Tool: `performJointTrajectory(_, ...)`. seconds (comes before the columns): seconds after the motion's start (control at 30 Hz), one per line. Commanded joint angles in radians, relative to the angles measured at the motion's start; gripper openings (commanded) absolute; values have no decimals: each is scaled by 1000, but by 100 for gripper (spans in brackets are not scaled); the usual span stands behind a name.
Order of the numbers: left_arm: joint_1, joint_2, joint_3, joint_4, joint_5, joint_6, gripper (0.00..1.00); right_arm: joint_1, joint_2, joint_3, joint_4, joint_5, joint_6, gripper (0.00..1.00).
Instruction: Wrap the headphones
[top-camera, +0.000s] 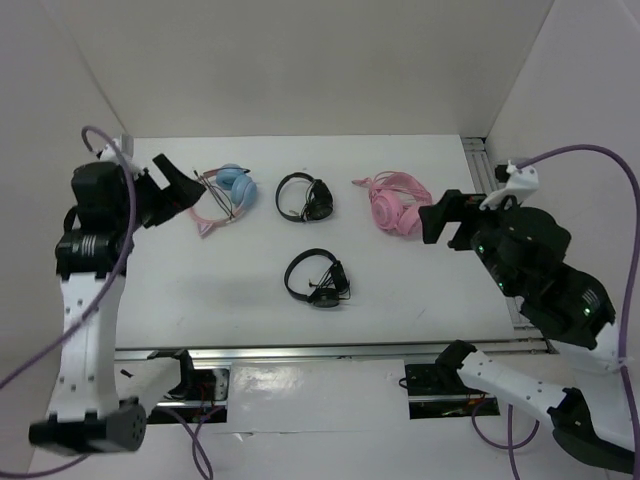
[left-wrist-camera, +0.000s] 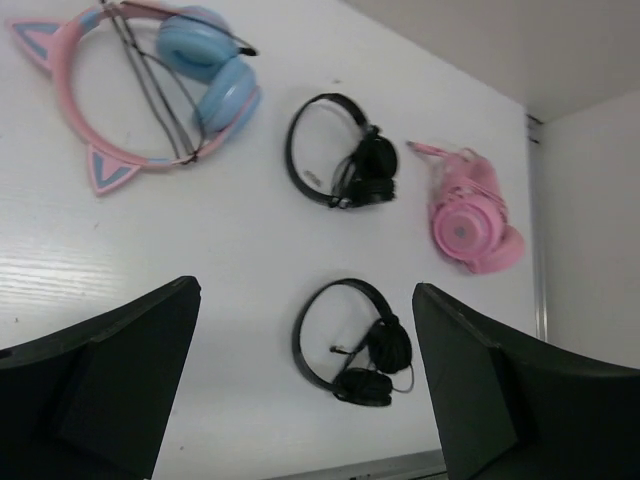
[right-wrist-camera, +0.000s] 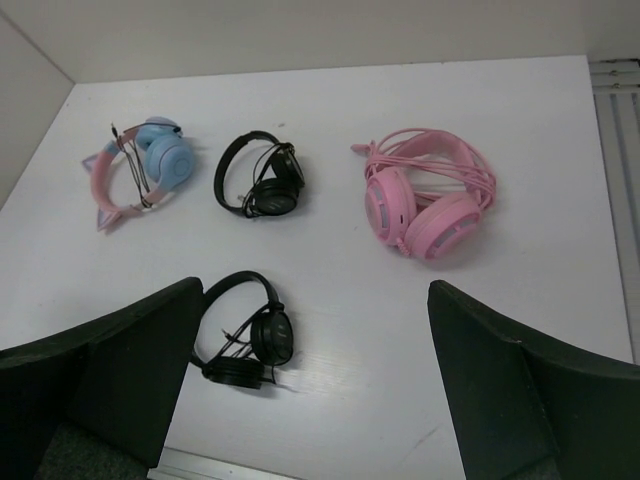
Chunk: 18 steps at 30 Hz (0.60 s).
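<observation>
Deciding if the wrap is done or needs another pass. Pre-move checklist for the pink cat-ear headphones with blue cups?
1. Left gripper open and empty: ok.
2. Right gripper open and empty: ok.
3. Thin dark cable gathered across the pink cat-ear headphones with light blue cups, none trailing on the white table: ok.
4. Cable end tucked or secured: cannot tell.
5. Nearest small black headphones lie apart from them: ok.
</observation>
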Motion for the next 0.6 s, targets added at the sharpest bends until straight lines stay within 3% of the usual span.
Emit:
performJointTrajectory(0.0, -51, -224, -37, -47, 24, 37, 100, 8, -43, 61, -125, 28, -23, 100)
performJointTrajectory(0.13, -60, -412, -23, -162, -89, 37, 100, 8, -80, 91, -197, 70, -35, 100)
performJointTrajectory(0.33, -60, -565, 1, -243, -122, 27, 100, 8, -116, 178, -290, 104, -25, 100)
performJointTrajectory(0.57, -60, -555, 23, -299, -151, 81, 100, 8, -157, 161, -298, 114, -15, 100)
